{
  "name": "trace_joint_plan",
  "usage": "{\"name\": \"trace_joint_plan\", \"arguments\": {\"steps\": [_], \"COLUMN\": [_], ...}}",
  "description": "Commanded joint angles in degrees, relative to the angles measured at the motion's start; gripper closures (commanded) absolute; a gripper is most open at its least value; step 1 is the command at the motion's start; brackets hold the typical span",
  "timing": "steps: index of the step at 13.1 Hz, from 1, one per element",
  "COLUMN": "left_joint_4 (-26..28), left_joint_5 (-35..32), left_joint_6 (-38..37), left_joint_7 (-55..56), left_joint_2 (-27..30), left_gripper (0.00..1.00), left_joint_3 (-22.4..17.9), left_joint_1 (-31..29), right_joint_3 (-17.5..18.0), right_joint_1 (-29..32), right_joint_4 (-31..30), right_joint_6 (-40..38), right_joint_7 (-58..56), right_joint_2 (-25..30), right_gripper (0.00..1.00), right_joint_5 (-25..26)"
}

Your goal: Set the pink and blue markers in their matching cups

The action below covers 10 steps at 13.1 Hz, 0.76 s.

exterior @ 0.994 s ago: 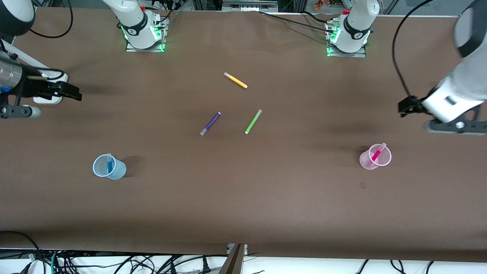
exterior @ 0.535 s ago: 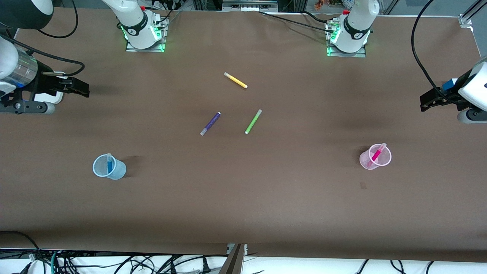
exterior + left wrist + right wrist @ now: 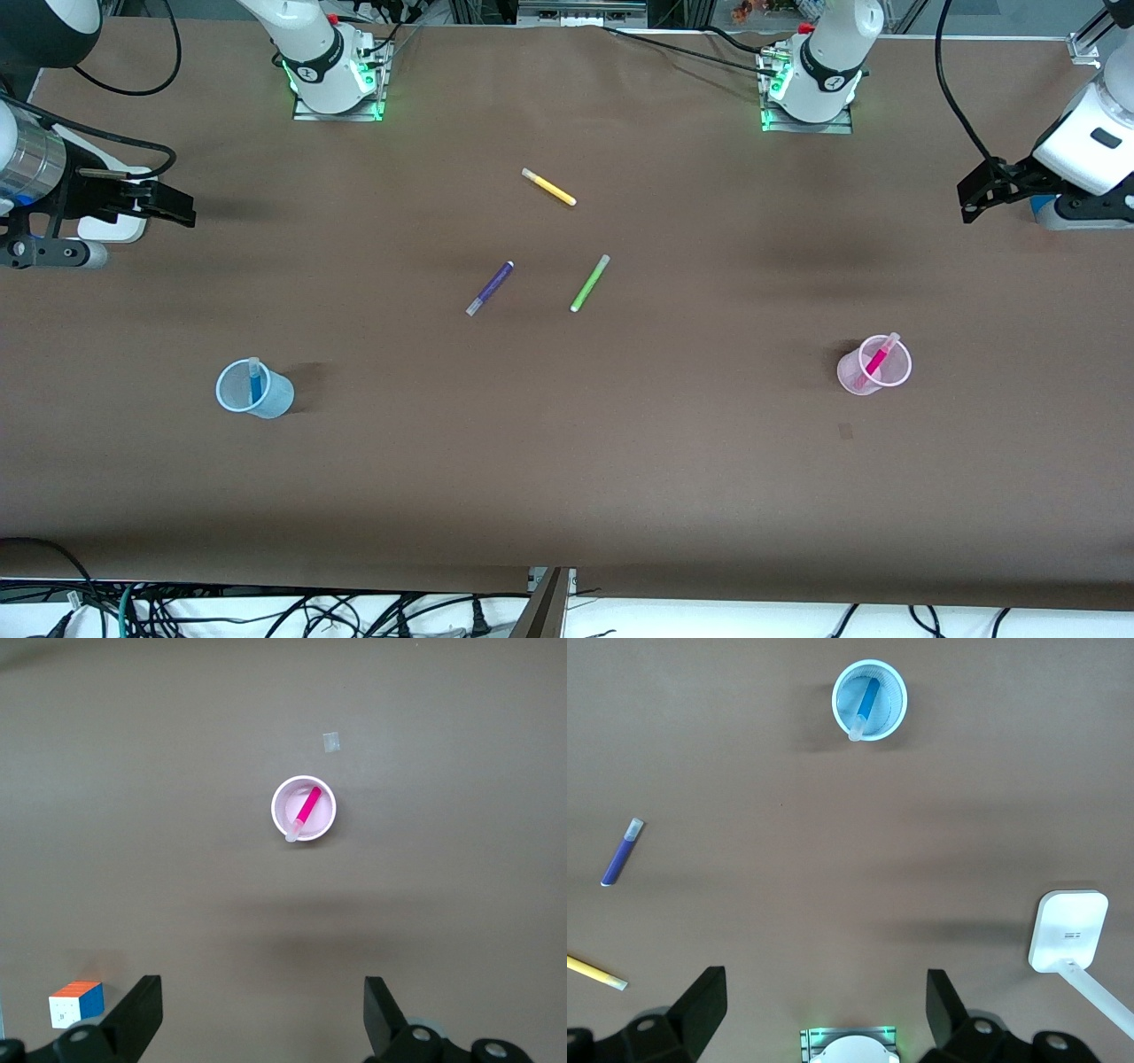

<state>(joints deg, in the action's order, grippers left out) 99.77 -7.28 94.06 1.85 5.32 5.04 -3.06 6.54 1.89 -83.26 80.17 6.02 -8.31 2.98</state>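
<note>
The pink marker (image 3: pixel 878 360) stands tilted in the pale pink cup (image 3: pixel 858 377) toward the left arm's end of the table; both show in the left wrist view, marker (image 3: pixel 304 811) in cup (image 3: pixel 329 811). The blue marker (image 3: pixel 255 385) stands in the pale blue cup (image 3: pixel 276 400) toward the right arm's end; both show in the right wrist view, marker (image 3: pixel 866 700) in cup (image 3: pixel 891 698). My left gripper (image 3: pixel 973 197) is open and empty, high over the table's edge. My right gripper (image 3: pixel 174 211) is open and empty, high over the other edge.
A dark purple pen (image 3: pixel 490 287), a lime-green pen (image 3: pixel 589 283) and a yellow pen (image 3: pixel 549 188) lie in the table's middle. A white box (image 3: pixel 113 232) sits under my right gripper. A small coloured cube (image 3: pixel 75 1003) lies near my left gripper.
My left gripper has risen and drawn back toward its base end, away from the pink cup. My right gripper shifted slightly over the white box. Markers and cups have not moved.
</note>
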Motion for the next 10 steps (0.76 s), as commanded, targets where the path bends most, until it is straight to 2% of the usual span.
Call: {"name": "trace_joint_plan", "arguments": {"steps": [1,2,4,7,10], "left_joint_4": [0.7,-1.4,-2.0,-2.1,-2.2], "left_joint_5": [1.6,1.7,3.1,4.3,4.6], "left_joint_6": [1.3,0.6,-0.2,-0.3,0.2], "left_joint_7": [-0.1,-0.2,-1.0,-0.7,-0.8], "left_joint_2": [0.5,-1.3,-1.8,-1.7,-1.7], "left_gripper": [0.0,0.0,0.0,0.0,0.0], "left_joint_3": [-1.4,-1.3,-1.4,-2.9,-3.8], "left_joint_1": [0.7,0.4,0.2,1.2,3.0], "right_joint_3": [0.1,0.0,-0.2,-0.3,-0.3], "right_joint_1": [0.2,0.7,1.9,1.6,0.2], "right_joint_4": [1.6,1.7,0.4,-7.3,-13.7], "right_joint_6": [-1.9,-2.0,-1.2,1.6,5.2], "right_joint_7": [-1.0,-3.7,-5.8,-5.3,-4.5], "right_joint_2": [-0.5,-0.5,0.3,7.4,12.2], "right_gripper": [0.01,0.01,0.01,0.01,0.01], "right_joint_5": [0.1,0.1,-0.1,-0.6,-0.8]}}
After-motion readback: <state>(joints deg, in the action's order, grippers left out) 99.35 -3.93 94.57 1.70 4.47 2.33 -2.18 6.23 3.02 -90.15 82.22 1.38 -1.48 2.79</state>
